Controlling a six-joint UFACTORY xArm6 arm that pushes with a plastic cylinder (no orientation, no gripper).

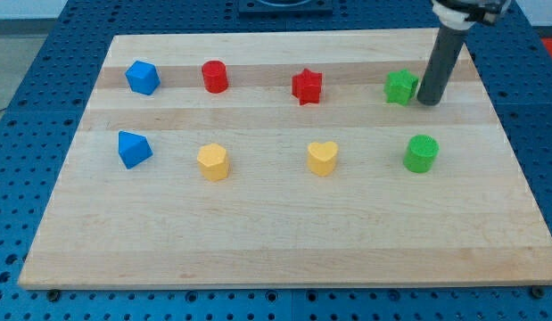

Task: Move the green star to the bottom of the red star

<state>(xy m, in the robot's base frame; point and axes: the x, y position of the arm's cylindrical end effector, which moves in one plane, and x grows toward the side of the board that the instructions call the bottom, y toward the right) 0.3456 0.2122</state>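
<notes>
Landmark for this report is the red star (307, 86), in the upper row of the wooden board (276, 241).

Far to its left sit the blue cube (143, 78) and, below that, the blue wedge-like block (133, 148); neither lies near any likely path. The red cylinder (215, 77) stands left of the red star in the same row. The yellow hexagonal block (213, 161) lies below and left of the red star.

Main risk: the yellow heart (323, 158) sits directly below the red star, just under the spot where the green star should end. If I push diagonally too far, I judge the green star would strike and shift it. A straight leftward push would instead drive it into the red star itself.

The green star (400, 86) lies right of the red star, same row, apart from it. The green cylinder (421, 153) sits below and right, clear of a leftward route.

My tip (428, 102) stands just beside the green star's right edge, touching or nearly so; it carries nothing, being a bare rod. An off-centre contact may spin the star aside.
</notes>
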